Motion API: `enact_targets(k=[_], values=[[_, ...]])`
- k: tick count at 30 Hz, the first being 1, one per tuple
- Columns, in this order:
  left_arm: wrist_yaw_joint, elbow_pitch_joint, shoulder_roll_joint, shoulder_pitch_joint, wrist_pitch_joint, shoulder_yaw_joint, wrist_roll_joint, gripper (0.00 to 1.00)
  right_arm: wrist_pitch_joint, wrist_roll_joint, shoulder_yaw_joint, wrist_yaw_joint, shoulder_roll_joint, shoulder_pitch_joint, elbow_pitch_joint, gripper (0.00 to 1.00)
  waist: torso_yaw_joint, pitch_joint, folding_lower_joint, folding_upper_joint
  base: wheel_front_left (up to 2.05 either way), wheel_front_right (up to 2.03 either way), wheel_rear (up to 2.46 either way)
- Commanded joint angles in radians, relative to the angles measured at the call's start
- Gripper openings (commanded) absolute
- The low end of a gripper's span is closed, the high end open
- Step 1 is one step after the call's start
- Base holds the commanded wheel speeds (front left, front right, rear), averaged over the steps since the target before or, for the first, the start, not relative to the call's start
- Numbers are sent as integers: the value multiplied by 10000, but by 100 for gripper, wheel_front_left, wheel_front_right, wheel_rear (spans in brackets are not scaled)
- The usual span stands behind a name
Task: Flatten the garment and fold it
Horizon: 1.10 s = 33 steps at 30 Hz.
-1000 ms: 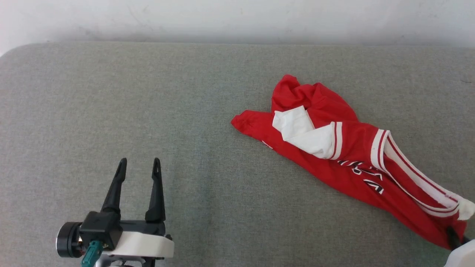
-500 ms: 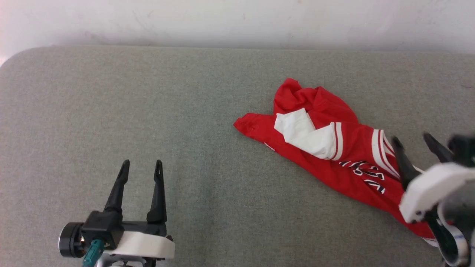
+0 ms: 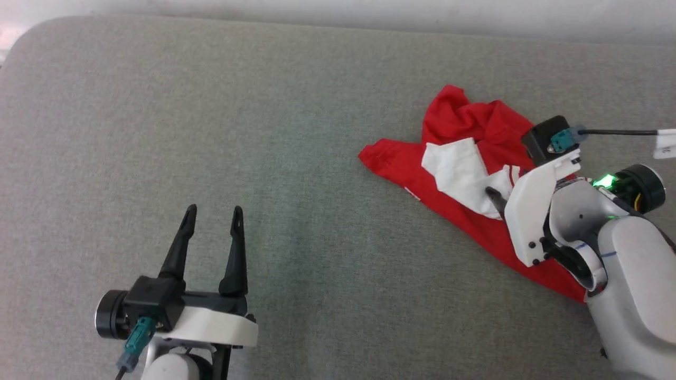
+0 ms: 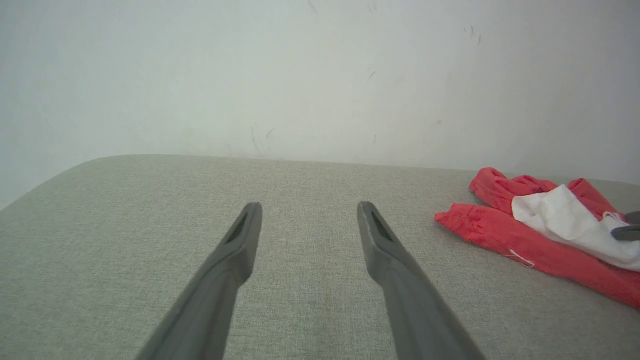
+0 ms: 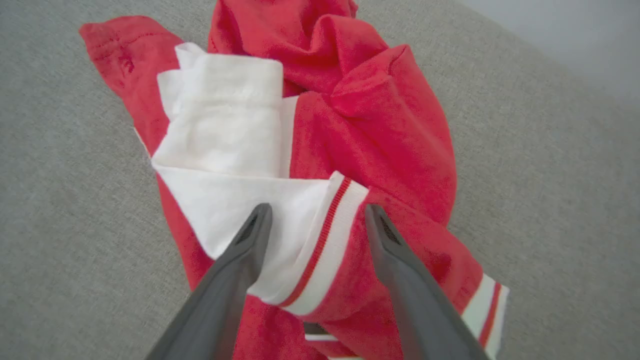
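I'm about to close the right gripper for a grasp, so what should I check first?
1. The right gripper open: ok.
2. The cuff lined up between its fingers: ok.
3. Contact with the cloth: cannot tell.
4. The left gripper open and apart from the shirt: ok.
5. The shirt flat: not ok, crumpled.
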Motion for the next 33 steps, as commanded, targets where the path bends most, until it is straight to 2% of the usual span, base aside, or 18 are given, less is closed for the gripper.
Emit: enact_targets(k=[1,2,3,4,10,16,20,23,26,30,31,32,33], values=[[-89,74,-79,-177,-45,-4,87,100,47,40,120,-7,-108,-185,270,100,339,297,-2,0,0,0,0],[-112,120,-105,-222,-45,-5,99,100,80,93,232,-7,-145,-263,526,97,381,307,-2,0,0,0,0],[-125,156,-127,-252,-45,10,107,100,59,173,240,-7,-122,-323,713,45,405,300,-2,0,0,0,0],[-133,182,-146,-268,-45,34,114,100,-16,203,214,-7,-102,-379,830,0,421,281,-2,0,0,0,0],[-148,339,-170,-101,-45,228,229,100,-753,226,225,-7,-222,-590,733,0,301,-271,-2,0,0,0,0],[-118,343,-157,235,-45,366,345,100,-1654,440,562,-7,-29,-1008,-558,0,48,-1109,-2,0,0,0,0],[-56,319,-89,521,-45,500,380,100,-1949,846,1797,-7,521,-775,-1724,0,-88,-1549,-2,0,0,0,0],[-13,264,-49,723,-45,569,390,100,-1792,1494,3140,-7,911,127,-2144,0,-76,-1674,-2,0,0,0,0],[27,209,-82,816,-45,495,436,100,-1476,2141,4220,-7,1109,1411,-2068,0,68,-1642,-2,0,0,0,0],[0,213,-135,871,-45,382,399,100,-1529,2420,4557,-7,1167,2741,-1084,0,305,-1497,-2,0,0,0,0],[-25,239,-141,889,-45,346,385,100,-1522,2272,4592,-7,1096,2870,-740,29,354,-1470,-2,0,0,0,0],[-43,255,-156,896,-45,302,374,100,-1572,2064,4606,-7,1010,2915,-425,75,401,-1444,-2,0,0,0,0],[-60,275,-165,887,-45,273,359,100,-1712,1953,4459,-7,1013,2947,-133,100,443,-1424,-2,0,0,0,0]])
